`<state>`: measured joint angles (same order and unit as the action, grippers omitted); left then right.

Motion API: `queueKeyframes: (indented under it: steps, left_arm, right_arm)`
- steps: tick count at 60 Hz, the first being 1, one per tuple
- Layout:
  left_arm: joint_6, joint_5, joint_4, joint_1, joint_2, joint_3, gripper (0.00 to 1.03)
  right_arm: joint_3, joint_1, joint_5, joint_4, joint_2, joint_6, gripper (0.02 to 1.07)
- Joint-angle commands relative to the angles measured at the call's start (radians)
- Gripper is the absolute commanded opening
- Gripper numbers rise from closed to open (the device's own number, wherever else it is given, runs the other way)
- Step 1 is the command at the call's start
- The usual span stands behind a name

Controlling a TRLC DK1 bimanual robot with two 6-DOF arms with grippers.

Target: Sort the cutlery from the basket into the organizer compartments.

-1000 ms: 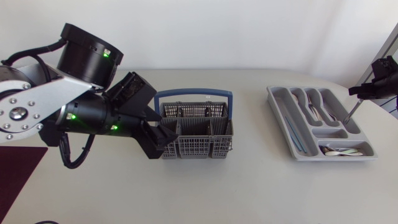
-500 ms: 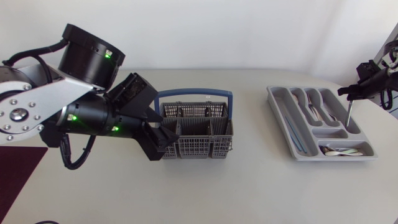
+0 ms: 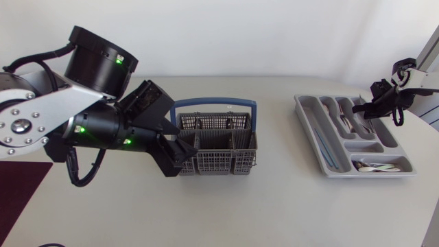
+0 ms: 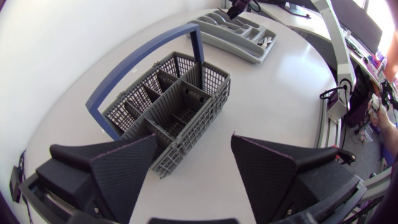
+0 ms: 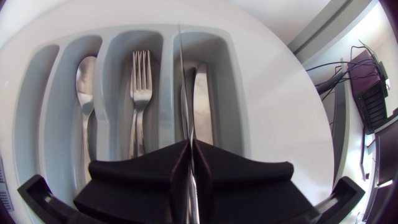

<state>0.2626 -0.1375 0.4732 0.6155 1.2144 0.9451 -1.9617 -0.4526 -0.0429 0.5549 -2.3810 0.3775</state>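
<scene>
My right gripper (image 3: pixel 361 108) hangs over the grey organizer (image 3: pixel 302 110), shut on a knife (image 5: pixel 182 81). The thin blade points ahead of the fingers, along the divider beside the compartment where another knife (image 5: pixel 203 106) lies. A fork (image 5: pixel 140 93) and a spoon (image 5: pixel 86 81) fill the neighbouring slots. The grey cutlery basket (image 3: pixel 216 145) with its blue handle (image 3: pixel 212 104) stands mid-table; no cutlery shows inside it. My left gripper (image 3: pixel 180 154) is open at the basket's left end, and its fingers (image 4: pixel 124 168) flank the near corner of the basket (image 4: pixel 168 99).
Small spoons (image 3: pixel 377 166) lie in the organizer's cross compartment at the front. A dark red mat (image 3: pixel 17 192) covers the table's front left corner. Bare tabletop lies between basket and organizer.
My right arm has swung left from the table's right edge to above the organizer, and the knife came down toward the compartments. The left arm has not moved.
</scene>
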Motion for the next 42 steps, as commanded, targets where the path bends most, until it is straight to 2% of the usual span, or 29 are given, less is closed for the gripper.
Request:
queueKeyframes:
  steps: [1, 6, 11, 25, 42]
  left_arm:
    - [0.01, -0.002, 0.01, -0.014, -0.009, 0.006, 0.82]
    - [0.013, -0.002, 0.015, -0.033, -0.026, 0.0, 0.82]
    - [0.026, -0.002, 0.019, -0.056, -0.041, -0.009, 0.82]
    - [0.078, -0.008, 0.019, -0.157, -0.079, -0.06, 0.82]
    - [0.153, -0.042, -0.021, -0.309, -0.073, -0.126, 0.82]
  right_arm:
    - [-0.009, 0.009, 0.011, -0.004, -0.014, -0.032, 0.34]
    - [0.029, 0.008, 0.012, -0.026, 0.026, -0.035, 0.51]
    - [0.096, 0.006, 0.012, -0.059, 0.092, -0.031, 0.57]
    - [0.475, 0.052, -0.035, -0.185, 0.428, -0.002, 0.57]
    - [0.854, 0.287, -0.112, -0.21, 0.798, -0.015, 0.57]
